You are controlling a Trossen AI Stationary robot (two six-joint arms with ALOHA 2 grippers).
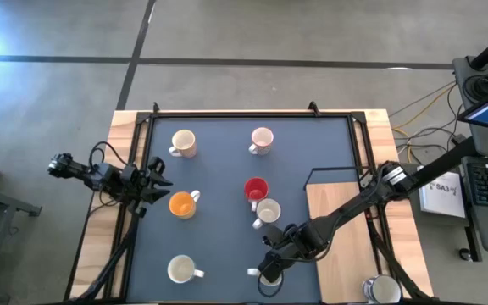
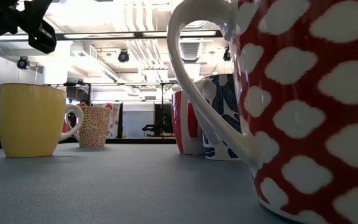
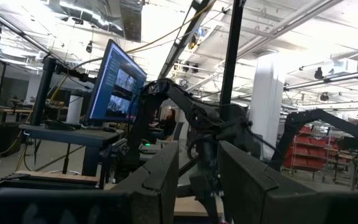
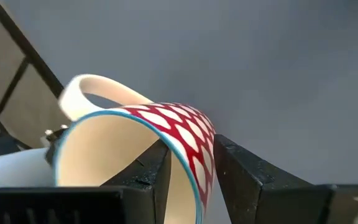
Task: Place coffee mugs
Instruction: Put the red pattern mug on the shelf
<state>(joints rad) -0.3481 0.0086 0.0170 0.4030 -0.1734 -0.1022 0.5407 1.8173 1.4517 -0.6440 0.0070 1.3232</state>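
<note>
Several mugs stand on their bases on the dark mat (image 1: 219,246): two cream ones at the far side (image 1: 183,142) (image 1: 262,140), a red mug (image 1: 256,189), a white one (image 1: 268,212) beside it, an orange mug (image 1: 182,204) and a cream one (image 1: 182,269) near the front. My right gripper (image 1: 271,269) is closing on a red mug with white spots (image 2: 303,106) at the mat's near edge. My left gripper (image 1: 155,188) hovers open just left of the orange mug, touching nothing. Another mug (image 1: 384,290) sits on the wooden board at the near right. My right gripper is about to grip the red-and-white mug by its rim wall (image 4: 194,155), on the side opposite the handle (image 4: 98,87). One finger (image 4: 148,168) is inside the mug and the other finger (image 4: 241,174) is outside. The fingers come from above, slanting from the right. The mug is upright, its base (image 2: 278,205) at the mat.
A black frame (image 1: 227,114) borders the mat, with wooden boards (image 1: 346,212) on both sides. There is open mat between the orange mug and the red mug, and at the far right corner. Screens and desks stand beyond the table.
</note>
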